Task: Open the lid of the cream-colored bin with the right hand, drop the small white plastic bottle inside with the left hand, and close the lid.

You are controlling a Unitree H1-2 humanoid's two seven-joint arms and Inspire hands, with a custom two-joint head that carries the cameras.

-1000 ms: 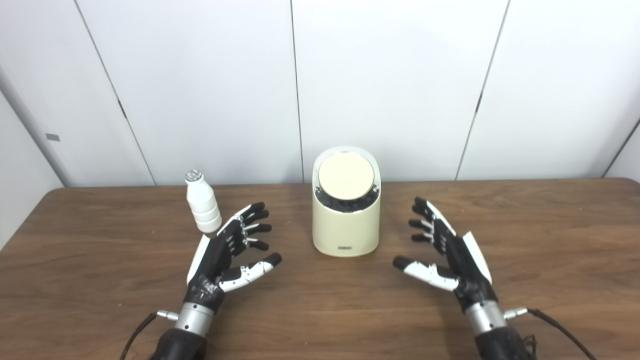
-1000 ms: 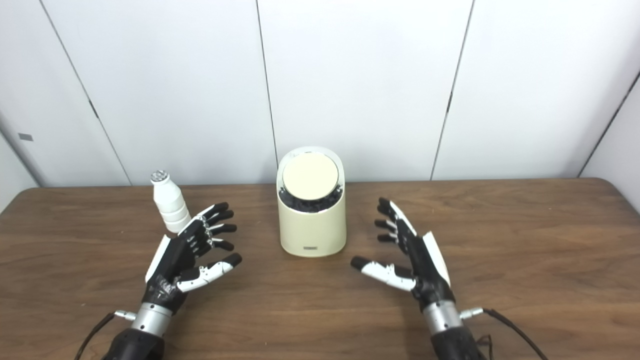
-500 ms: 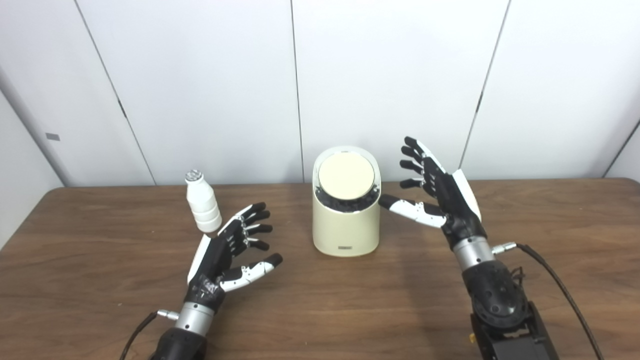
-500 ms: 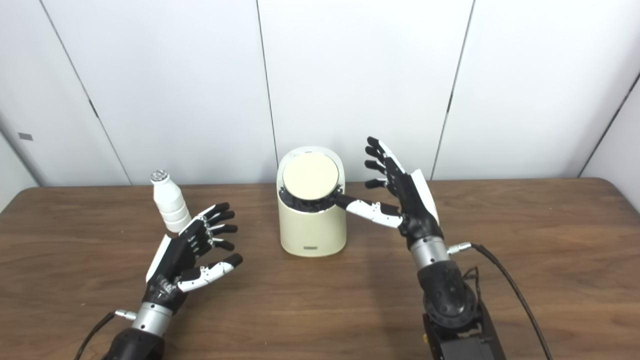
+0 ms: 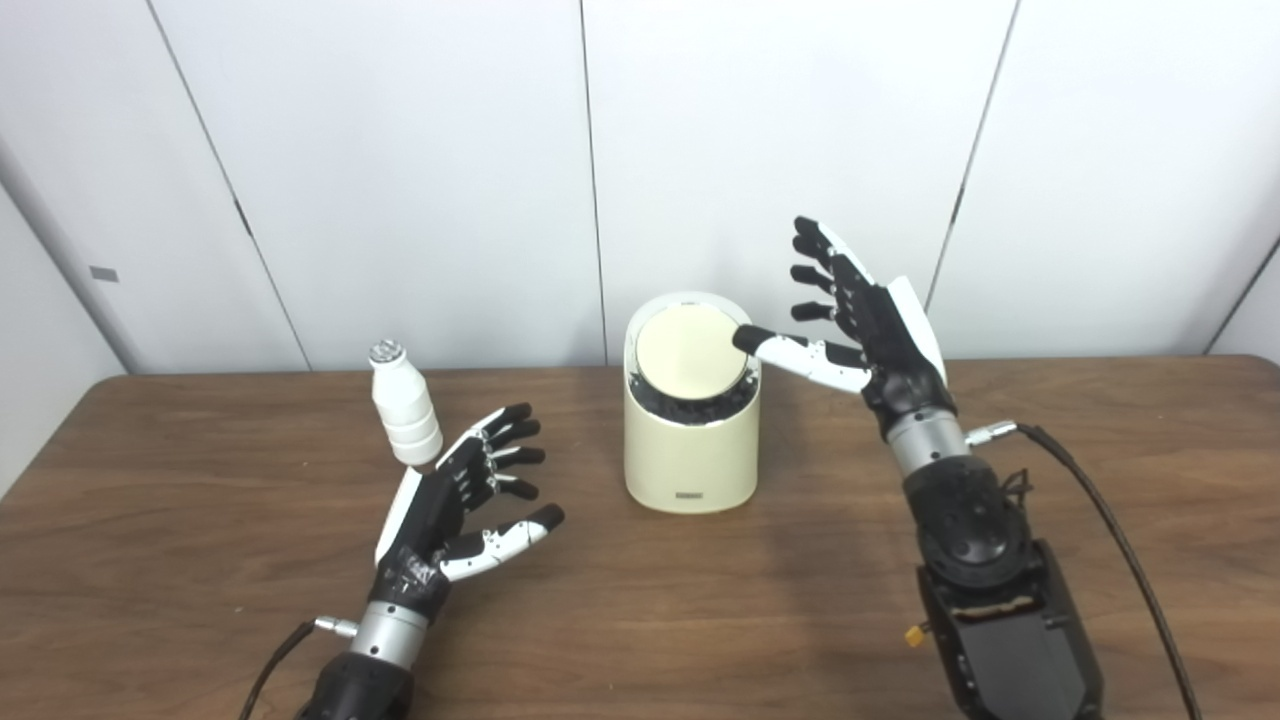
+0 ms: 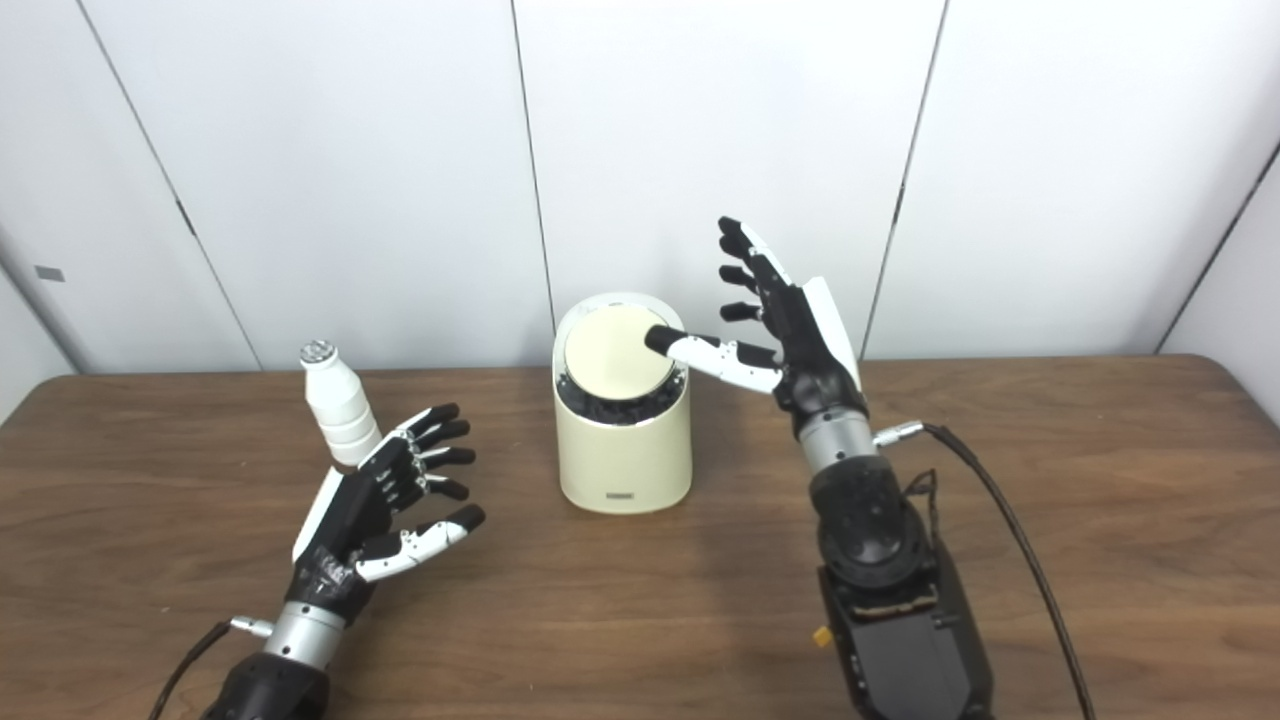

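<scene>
While the lid is down, nothing in the task counts as done yet.
Progress: round cream lid (image 5: pixel 692 352) sits flat on the cream-coloured cylindrical plastic bin (image 5: pixel 690 460); opening step looks just begun, bottle drop and closing are left.
Right hand: black-and-white right hand (image 5: pixel 865 320) raised at the bin's right side, fingers spread, holding nothing; thumb tip at the lid's right edge, contact likely but can't confirm.
Left hand: black-and-white left hand (image 5: pixel 460 500) low over the brown wooden table (image 5: pixel 200 600), near-left of the bin, fingers apart, empty.
Bottle: small white ribbed plastic bottle (image 5: pixel 405 418) upright on the table, far-left of the left hand, just beyond the back of its knuckles, not touched; well left of the bin.
Bin position: centre of the table, between both hands.
</scene>
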